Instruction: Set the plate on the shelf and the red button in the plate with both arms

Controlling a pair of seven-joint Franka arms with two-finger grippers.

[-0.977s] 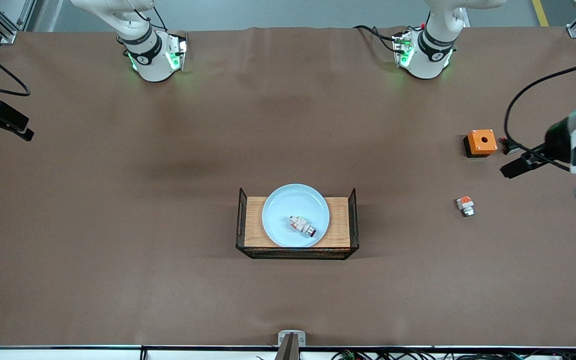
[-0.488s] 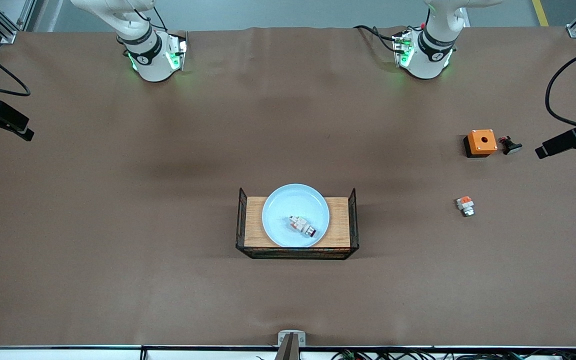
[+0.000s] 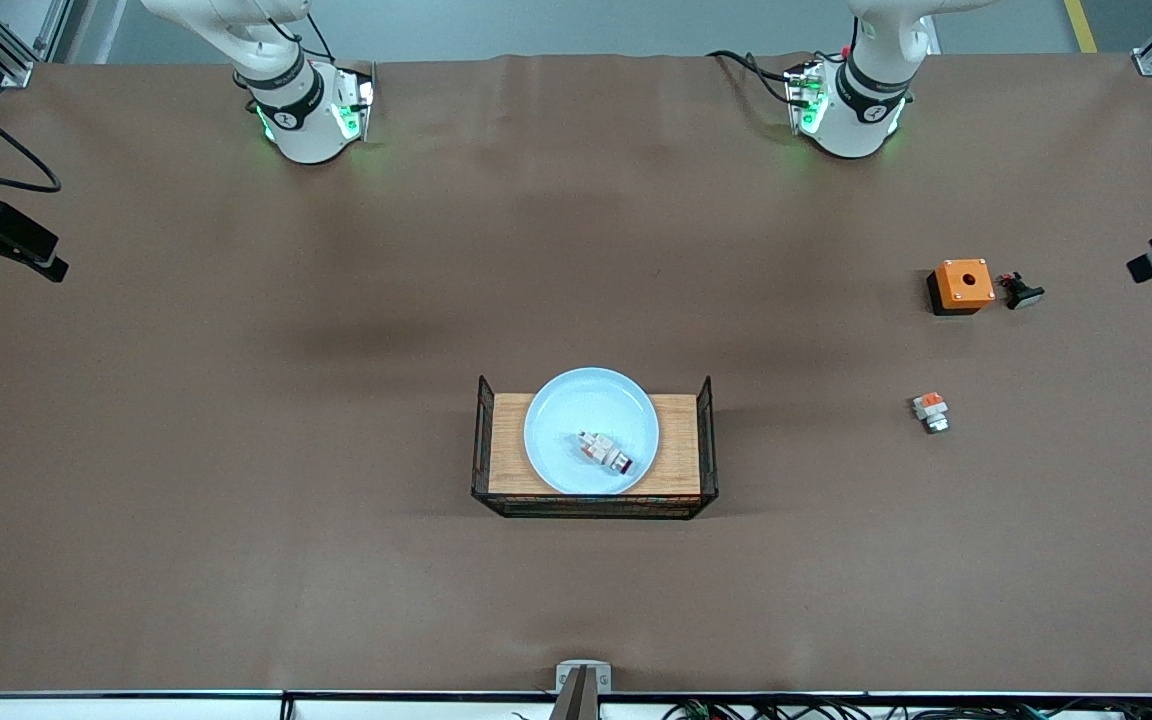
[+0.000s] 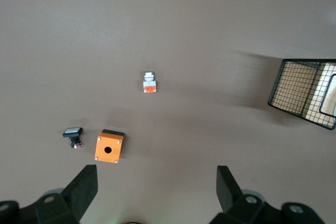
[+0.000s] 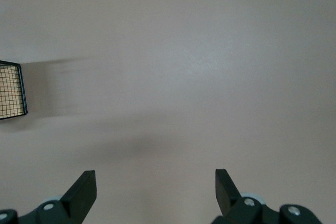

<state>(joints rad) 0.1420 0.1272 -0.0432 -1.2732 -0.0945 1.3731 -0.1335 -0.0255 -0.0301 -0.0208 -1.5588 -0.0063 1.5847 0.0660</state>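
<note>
Plate (image 3: 591, 430) sits on the wooden tray (image 3: 506, 445) mid-desk, red button (image 3: 605, 451) on it at about 4 o'clock of its center. Left end effector (image 4: 156, 192) spread wide, over the orange box (image 4: 109, 147). Right end effector (image 5: 155, 190) also spread, over bare desk (image 5: 199, 66).

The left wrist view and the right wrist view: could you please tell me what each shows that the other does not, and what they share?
Only the left wrist view shows the orange box, the black button beside it, the orange-and-white part, a sliver of the plate inside the wire rack, and the open left gripper. Only the right wrist view shows the open right gripper, over bare table. Both show the brown table, part of the wire rack and empty open fingers.
</note>
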